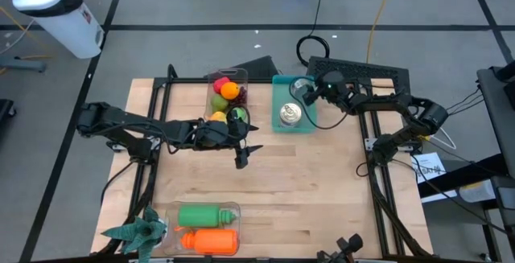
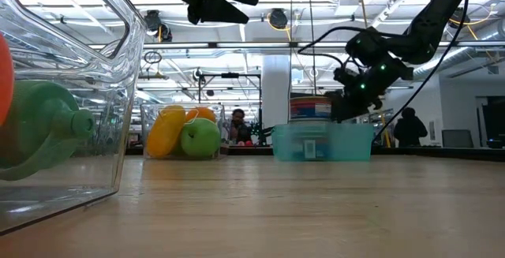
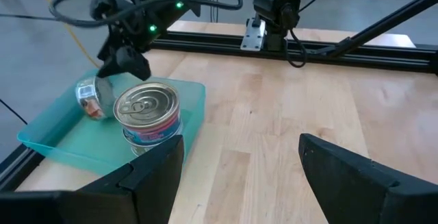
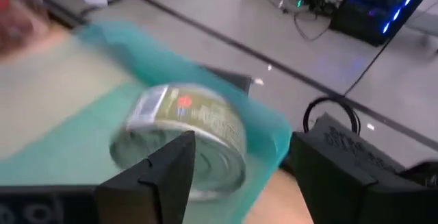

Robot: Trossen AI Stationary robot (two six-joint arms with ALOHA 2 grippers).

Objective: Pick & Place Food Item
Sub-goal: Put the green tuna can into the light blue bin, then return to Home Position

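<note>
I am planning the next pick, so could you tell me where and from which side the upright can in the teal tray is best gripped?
Judging by its pose, grip the upright can across its round side wall, coming straight down from above. It stands with its flat lid up, and the teal tray rim blocks a low sideways approach. A second can lies close beside it.

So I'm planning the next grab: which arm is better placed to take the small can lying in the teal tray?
The right. The right gripper has closed on the small can in the teal tray; the left gripper is beside the tray.
</note>
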